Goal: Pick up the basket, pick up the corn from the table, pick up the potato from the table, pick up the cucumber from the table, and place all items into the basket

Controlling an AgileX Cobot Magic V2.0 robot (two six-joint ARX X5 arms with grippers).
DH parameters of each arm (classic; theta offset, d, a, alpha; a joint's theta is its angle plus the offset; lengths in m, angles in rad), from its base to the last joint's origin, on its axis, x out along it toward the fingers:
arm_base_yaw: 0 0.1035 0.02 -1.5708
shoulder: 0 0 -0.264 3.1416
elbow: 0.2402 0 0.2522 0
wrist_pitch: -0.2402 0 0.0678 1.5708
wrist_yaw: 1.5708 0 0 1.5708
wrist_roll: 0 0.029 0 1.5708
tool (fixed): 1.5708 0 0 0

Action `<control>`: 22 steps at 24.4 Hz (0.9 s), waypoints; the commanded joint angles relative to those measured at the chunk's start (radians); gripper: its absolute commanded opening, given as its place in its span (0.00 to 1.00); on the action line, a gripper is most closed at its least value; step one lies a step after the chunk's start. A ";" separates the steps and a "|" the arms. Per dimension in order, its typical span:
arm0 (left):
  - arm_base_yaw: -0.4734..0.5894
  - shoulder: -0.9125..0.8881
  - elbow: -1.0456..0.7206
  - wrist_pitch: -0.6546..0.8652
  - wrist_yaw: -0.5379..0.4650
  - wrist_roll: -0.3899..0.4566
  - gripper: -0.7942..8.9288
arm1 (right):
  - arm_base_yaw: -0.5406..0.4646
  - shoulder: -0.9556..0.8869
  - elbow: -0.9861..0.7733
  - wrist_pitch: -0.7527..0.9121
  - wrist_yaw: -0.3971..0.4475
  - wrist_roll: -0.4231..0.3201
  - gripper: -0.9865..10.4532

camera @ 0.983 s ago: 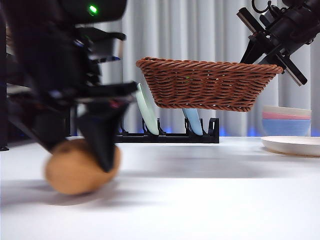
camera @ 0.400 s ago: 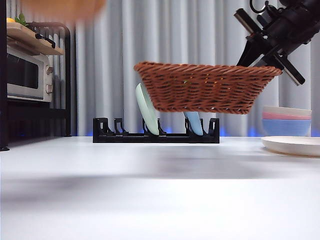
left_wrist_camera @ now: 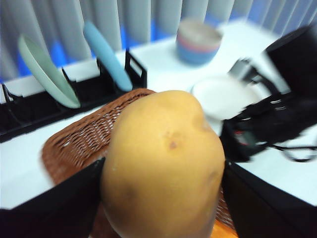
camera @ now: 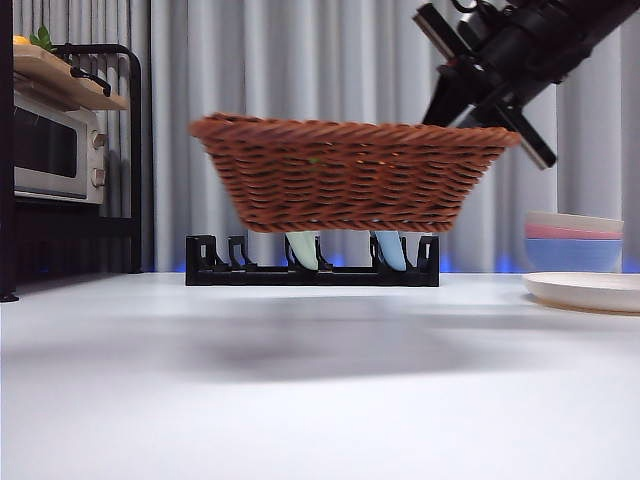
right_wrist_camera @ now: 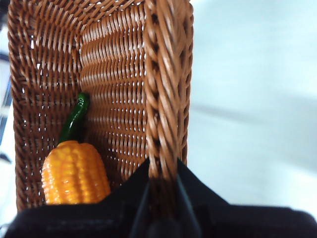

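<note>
The left gripper (left_wrist_camera: pixel 161 198) clamped one potato (left_wrist_camera: pixel 163 168) above one basket (camera: pixel 350 175), whose rim the right gripper (right_wrist_camera: pixel 162 191) pinched; one corn (right_wrist_camera: pixel 74 171) and one cucumber (right_wrist_camera: pixel 74 119) lay inside.

The right arm reaches in from the upper right, dark and angled downward, and its hand (camera: pixel 478 122) is clamped over the braided rim of the basket (camera: pixel 350 175), one jaw inside the wall and one outside, holding it in the air above the tabletop (camera: pixel 320 390). In its own wrist view the right hand (right_wrist_camera: pixel 162 186) pinches the rim close up. The left hand (left_wrist_camera: pixel 163 198) is raised out of the front view; its two black jaws press either side of the potato (left_wrist_camera: pixel 163 173), held just above the basket.
</note>
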 commanded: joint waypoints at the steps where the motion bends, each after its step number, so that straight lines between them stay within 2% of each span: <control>1: 0.031 0.142 0.057 -0.008 0.027 0.056 0.07 | 0.013 0.007 0.000 0.011 -0.013 0.022 0.07; 4: 0.062 0.260 0.096 -0.016 0.095 0.055 0.07 | 0.021 0.007 0.000 0.001 -0.013 0.021 0.07; 8: 0.079 0.363 0.101 -0.040 0.122 0.055 0.09 | 0.027 0.007 0.000 -0.006 -0.013 0.021 0.07; 9: 0.079 0.378 0.101 -0.050 0.122 0.055 0.17 | 0.026 0.007 0.000 -0.006 -0.013 0.020 0.07; 10: 0.079 0.384 0.101 -0.051 0.122 0.051 0.38 | 0.026 0.007 0.000 -0.008 -0.013 0.017 0.07; 11: 0.078 0.384 0.101 -0.046 0.122 0.051 0.64 | 0.026 0.007 0.000 -0.009 -0.013 0.016 0.07; 12: 0.076 0.383 0.101 -0.037 0.122 0.050 0.67 | 0.027 0.007 0.000 -0.008 -0.013 0.014 0.07; 15: 0.076 0.382 0.117 -0.038 0.124 0.044 0.67 | 0.026 0.007 0.000 -0.009 -0.011 0.014 0.07; 22: 0.063 0.266 0.247 -0.148 0.126 0.055 0.67 | 0.026 0.008 0.000 0.001 0.017 0.026 0.07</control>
